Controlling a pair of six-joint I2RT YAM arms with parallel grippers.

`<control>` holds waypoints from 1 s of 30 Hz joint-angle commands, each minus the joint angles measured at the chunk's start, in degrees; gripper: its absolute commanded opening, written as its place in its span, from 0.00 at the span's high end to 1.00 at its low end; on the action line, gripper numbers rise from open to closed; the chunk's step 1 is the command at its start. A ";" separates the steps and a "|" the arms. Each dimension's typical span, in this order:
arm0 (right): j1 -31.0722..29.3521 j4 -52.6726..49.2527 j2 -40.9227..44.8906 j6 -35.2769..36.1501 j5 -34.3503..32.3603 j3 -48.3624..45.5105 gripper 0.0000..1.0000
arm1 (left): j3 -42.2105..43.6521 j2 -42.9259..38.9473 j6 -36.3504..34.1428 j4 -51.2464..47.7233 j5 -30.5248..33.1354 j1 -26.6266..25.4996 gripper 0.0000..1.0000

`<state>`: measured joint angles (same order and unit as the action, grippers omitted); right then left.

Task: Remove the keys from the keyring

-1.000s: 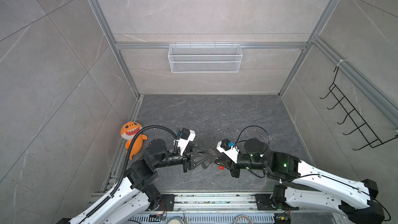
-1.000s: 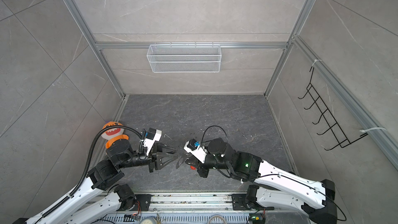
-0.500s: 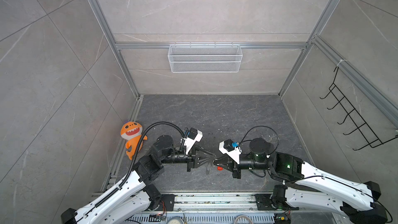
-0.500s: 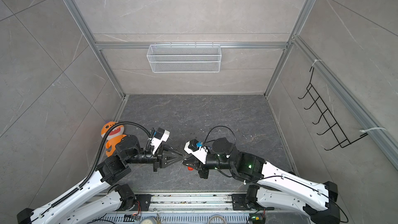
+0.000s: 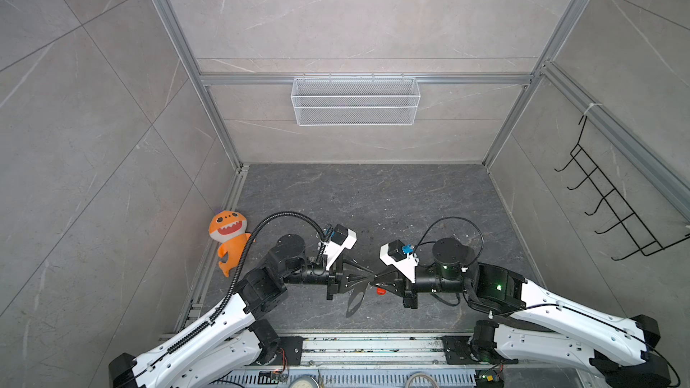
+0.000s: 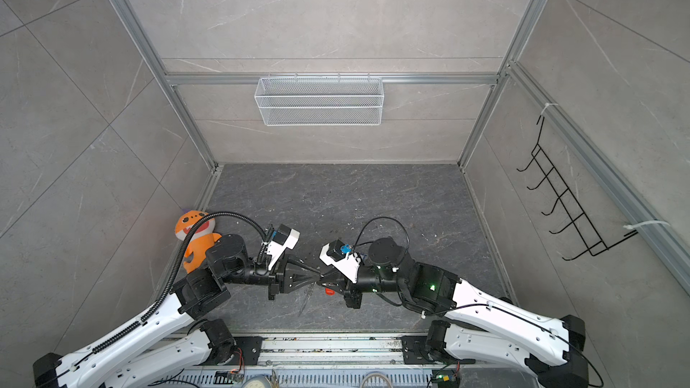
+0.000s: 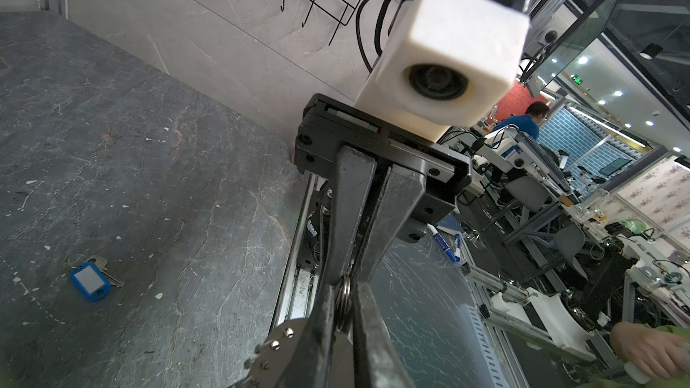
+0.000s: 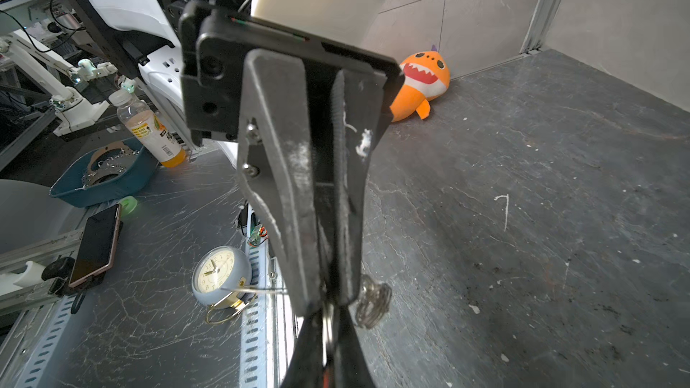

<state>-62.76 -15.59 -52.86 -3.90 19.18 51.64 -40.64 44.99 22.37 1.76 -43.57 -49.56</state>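
Noting the blue key [image 7: 90, 281] loose on the surface [image 7: 157, 181], we clamp the ring [image 7: 342, 302] between left tool [image 7: 344, 289] and right tool [image 7: 349, 273], fob [image 5: 354, 297] dangling.

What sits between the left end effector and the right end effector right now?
Only the keyring: its silver ring bridges the gap edge-on, clearest in the left wrist view.

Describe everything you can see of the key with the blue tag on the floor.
The blue-tagged key lies flat on the dark grey stone-look floor, shown in the left wrist view. Its tag is blue plastic with rounded corners, a white label window and a hole at one end. A silver metal key shows from behind it. Only the floor touches it.
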 commanded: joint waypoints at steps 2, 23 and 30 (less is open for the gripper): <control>0.35 3.20 -0.07 -0.98 0.43 -0.11 1.00 | -2.49 0.67 -2.25 -0.64 0.03 -1.10 0.86; 1.03 3.98 1.62 -1.99 -1.47 -0.66 1.00 | -4.44 -0.22 -6.20 -8.03 6.44 -4.22 0.84; 1.15 5.04 1.27 -2.27 -1.60 -0.48 1.00 | -4.62 1.29 -6.53 -7.53 6.90 -5.55 0.91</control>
<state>-62.19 -15.75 -52.31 -5.19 18.90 50.83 -43.46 45.54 17.43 -4.73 -35.40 -53.74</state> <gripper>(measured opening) 0.060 0.107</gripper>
